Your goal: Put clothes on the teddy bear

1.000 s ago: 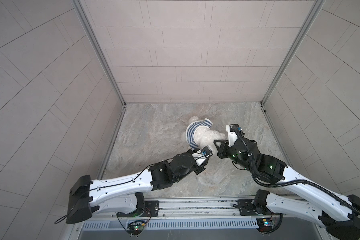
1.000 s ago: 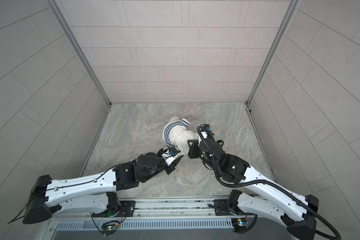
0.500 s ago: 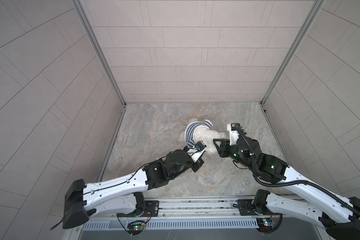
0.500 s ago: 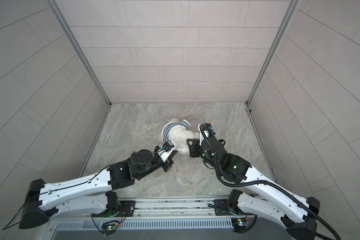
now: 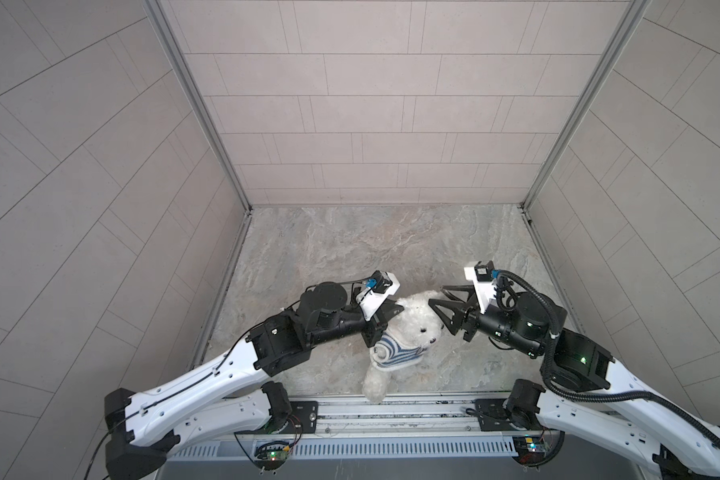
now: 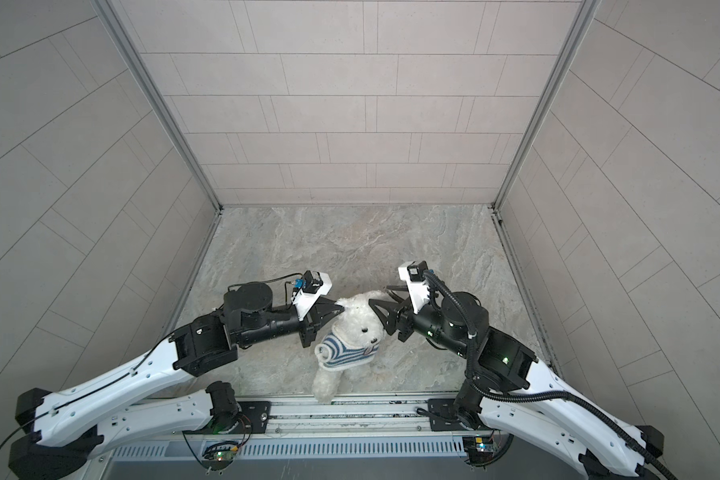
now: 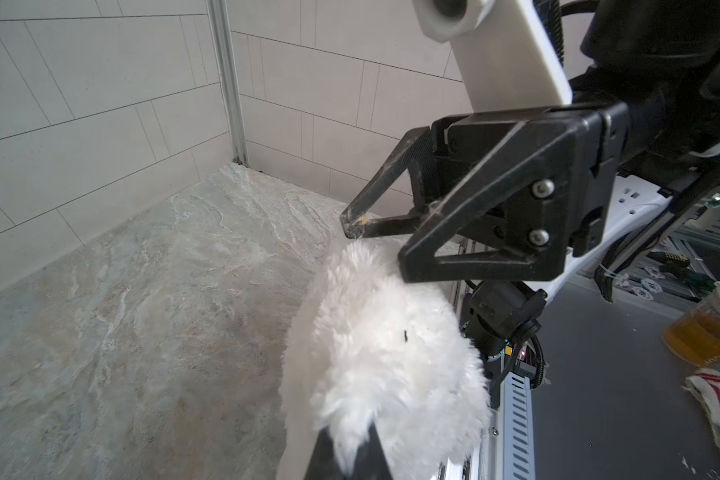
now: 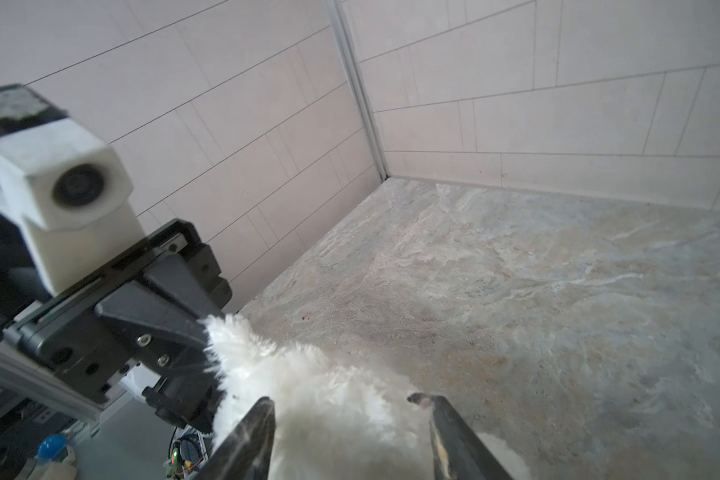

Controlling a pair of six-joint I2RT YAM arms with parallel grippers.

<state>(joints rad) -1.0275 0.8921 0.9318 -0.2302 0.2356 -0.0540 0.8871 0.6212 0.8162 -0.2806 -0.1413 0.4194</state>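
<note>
Tiled walls close round the marbled floor. Near its front edge the teddy bear is between my grippers, the striped shirt bunched round its middle. My left gripper is clamped on fur at its head. My right gripper stands apart, with a jaw on either side of the head.

Teddy bear lower centre in both top views, at front edge of surface. Shirt around its body, below the head. Left end effector touches head's left side; right end effector at head's right.
</note>
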